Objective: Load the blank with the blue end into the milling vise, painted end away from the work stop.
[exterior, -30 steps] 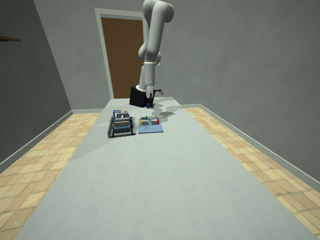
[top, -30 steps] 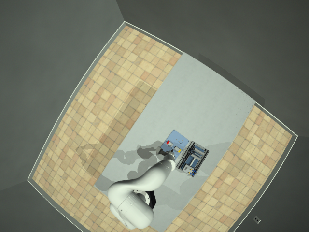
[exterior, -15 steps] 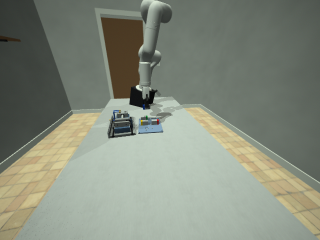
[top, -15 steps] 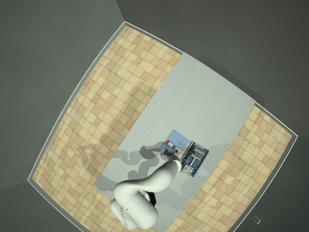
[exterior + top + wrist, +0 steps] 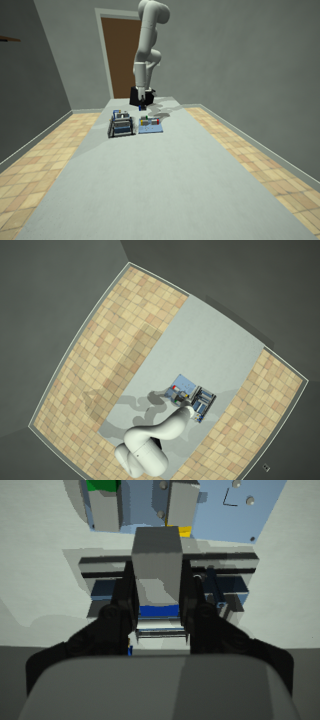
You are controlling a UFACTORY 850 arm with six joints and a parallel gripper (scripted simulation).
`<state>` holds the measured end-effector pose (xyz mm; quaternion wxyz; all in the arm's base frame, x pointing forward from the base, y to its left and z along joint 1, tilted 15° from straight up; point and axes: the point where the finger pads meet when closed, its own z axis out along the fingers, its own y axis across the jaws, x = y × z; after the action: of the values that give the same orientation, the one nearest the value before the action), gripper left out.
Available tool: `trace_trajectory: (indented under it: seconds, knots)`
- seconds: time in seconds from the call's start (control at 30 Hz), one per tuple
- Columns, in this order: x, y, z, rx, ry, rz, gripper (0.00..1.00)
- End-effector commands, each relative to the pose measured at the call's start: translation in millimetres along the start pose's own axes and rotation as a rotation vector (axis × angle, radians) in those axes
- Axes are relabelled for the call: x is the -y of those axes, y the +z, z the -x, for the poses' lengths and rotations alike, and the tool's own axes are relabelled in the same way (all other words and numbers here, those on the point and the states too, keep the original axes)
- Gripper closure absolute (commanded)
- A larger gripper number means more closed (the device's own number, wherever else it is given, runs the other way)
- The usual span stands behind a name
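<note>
My gripper [image 5: 158, 575] [image 5: 141, 102] is shut on the grey blank with the blue end [image 5: 156, 555] [image 5: 139, 107]. The blank hangs lengthwise between the fingers, with its blue end [image 5: 159, 611] towards the milling vise. It is held in the air above the edge of the infeed plate next to the milling vise. In the overhead view the arm hides the blank.
Three other blanks lie on the infeed plate: a green-ended one [image 5: 102, 500] [image 5: 146, 117] [image 5: 176, 401], a yellow-ended one [image 5: 182, 505] [image 5: 141, 122] [image 5: 186, 395] and a red-ended one [image 5: 157, 121] [image 5: 175, 388]. The black robot base [image 5: 135, 96] stands behind.
</note>
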<state>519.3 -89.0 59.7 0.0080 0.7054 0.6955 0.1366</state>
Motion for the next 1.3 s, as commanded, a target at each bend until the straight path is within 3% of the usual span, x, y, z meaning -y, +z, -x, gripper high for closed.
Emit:
trace_trajectory:
  seconds: [0.0, 0.27, 0.6, 0.83, 1.17, 1.27]
  knots:
    - [-12.0, 0.4, 22.0, 0.000, 0.000, -0.008, 1.00]
    - [-14.2, 0.6, 26.5, 0.000, 0.000, -0.009, 1.00]
    - [-35.4, 1.9, 70.0, 0.000, 0.000, -0.009, 1.00]
    - [-35.4, 1.9, 70.0, 0.000, 0.000, -0.009, 1.00]
    - [-56.7, 3.2, 113.4, 0.000, 0.000, -0.009, 1.00]
    - [-56.7, 3.2, 113.4, 0.000, 0.000, -0.009, 1.00]
